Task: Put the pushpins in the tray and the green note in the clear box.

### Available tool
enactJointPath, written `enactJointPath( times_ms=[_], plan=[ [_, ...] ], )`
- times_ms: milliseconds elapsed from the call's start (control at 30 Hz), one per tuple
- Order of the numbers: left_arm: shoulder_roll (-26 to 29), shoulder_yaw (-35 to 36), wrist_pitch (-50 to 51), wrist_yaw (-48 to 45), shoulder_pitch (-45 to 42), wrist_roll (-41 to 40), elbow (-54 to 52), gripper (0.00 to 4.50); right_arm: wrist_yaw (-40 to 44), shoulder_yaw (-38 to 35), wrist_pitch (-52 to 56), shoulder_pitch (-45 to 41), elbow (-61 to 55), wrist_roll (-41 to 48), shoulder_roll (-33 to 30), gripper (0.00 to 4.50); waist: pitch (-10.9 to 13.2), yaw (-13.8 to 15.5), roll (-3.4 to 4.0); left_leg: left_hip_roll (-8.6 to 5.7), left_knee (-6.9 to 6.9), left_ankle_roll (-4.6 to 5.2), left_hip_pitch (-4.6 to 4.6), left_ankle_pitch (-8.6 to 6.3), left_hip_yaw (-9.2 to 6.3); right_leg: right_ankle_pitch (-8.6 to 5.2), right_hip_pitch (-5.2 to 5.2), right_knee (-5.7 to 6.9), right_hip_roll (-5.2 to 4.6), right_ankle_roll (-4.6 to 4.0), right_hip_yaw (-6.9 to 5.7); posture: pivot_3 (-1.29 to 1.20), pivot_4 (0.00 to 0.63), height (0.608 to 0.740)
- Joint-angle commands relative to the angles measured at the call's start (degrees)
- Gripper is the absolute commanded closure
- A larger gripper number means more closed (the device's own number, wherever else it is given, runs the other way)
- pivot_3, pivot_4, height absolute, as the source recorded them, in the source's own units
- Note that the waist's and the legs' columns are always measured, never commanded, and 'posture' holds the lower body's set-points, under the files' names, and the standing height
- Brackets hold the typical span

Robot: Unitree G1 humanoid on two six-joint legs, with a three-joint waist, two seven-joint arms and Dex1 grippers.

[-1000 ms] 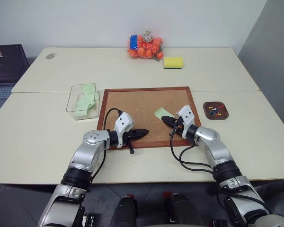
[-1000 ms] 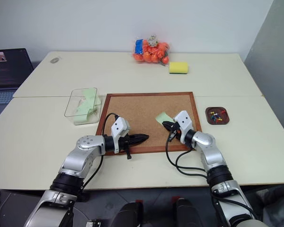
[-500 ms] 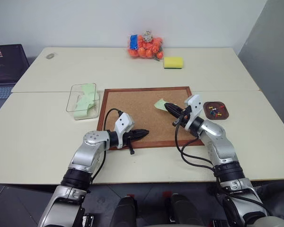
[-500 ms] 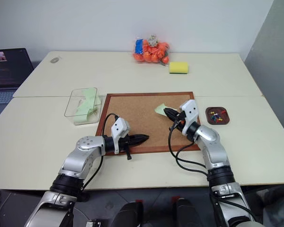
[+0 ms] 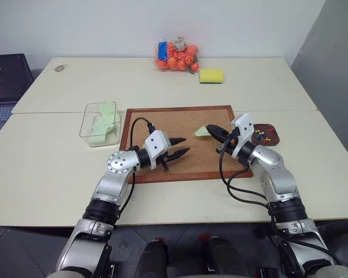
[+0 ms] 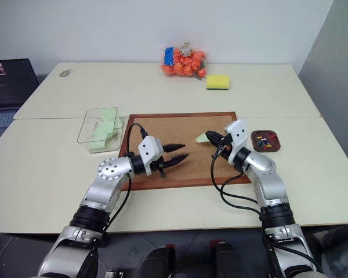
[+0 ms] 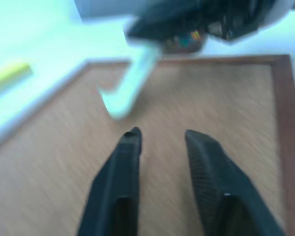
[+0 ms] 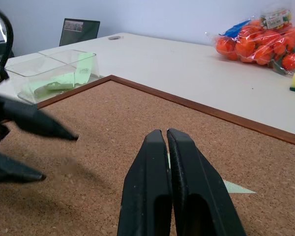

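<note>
Mostly bare wood-framed corkboard [image 5: 182, 124] separates the gaping, empty left gripper [image 5: 180, 147] from the right gripper [image 5: 210, 128], pinching the pale green note [image 5: 202, 132].

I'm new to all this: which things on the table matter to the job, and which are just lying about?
Part of the job:
- green note, pinched in the right tool
- clear box
- tray with pushpins
- corkboard

Lying about:
- yellow sponge
- bag of oranges
- laptop
</note>
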Motion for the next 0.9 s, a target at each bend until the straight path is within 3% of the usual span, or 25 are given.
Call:
enactJointPath(
  times_ms=[33, 133, 667, 900],
  plan=[
    [0.90, -1.44, -10.66, 5.27, -2.97, 6.94, 4.09, 1.95, 0.31, -0.03, 0.42, -0.52, -3.75, 0.85, -0.10, 4.50, 0.00, -0.01, 0.00, 0.00, 0.00, 0.00, 0.00, 0.00, 0.00, 0.00, 0.00, 0.00, 0.00, 0.00, 0.00, 0.00, 0.150, 0.740],
    [2.04, -2.96, -17.15, 9.45, -5.33, 12.64, 8.72, 1.45, 0.23, 0.21, 1.32, -0.41, -5.18, 1.18, 0.05, 4.50, 0.00, -0.03, 0.00, 0.00, 0.00, 0.00, 0.00, 0.00, -0.01, 0.00, 0.00, 0.00, 0.00, 0.00, -0.01, 0.00, 0.150, 0.740],
    [1.22, -6.84, -29.01, 18.17, -12.04, 20.39, 19.47, 1.45, 0.01, 3.09, 4.92, 1.37, -11.68, 1.98, 2.04, 4.50, 0.00, -0.08, 0.00, -0.01, 0.01, 0.00, -0.07, 0.00, -0.03, 0.00, -0.02, -0.01, 0.00, 0.01, -0.07, 0.00, 0.150, 0.740],
    [1.51, -7.18, -29.89, 18.29, -11.72, 19.81, 19.88, 2.74, -0.04, 3.34, 5.17, 1.01, -11.72, 2.10, 2.71, 4.50, 0.00, -0.06, 0.00, -0.01, 0.01, 0.00, -0.07, 0.00, -0.03, 0.00, -0.03, -0.01, 0.00, 0.01, -0.08, 0.00, 0.150, 0.740]
  ],
)
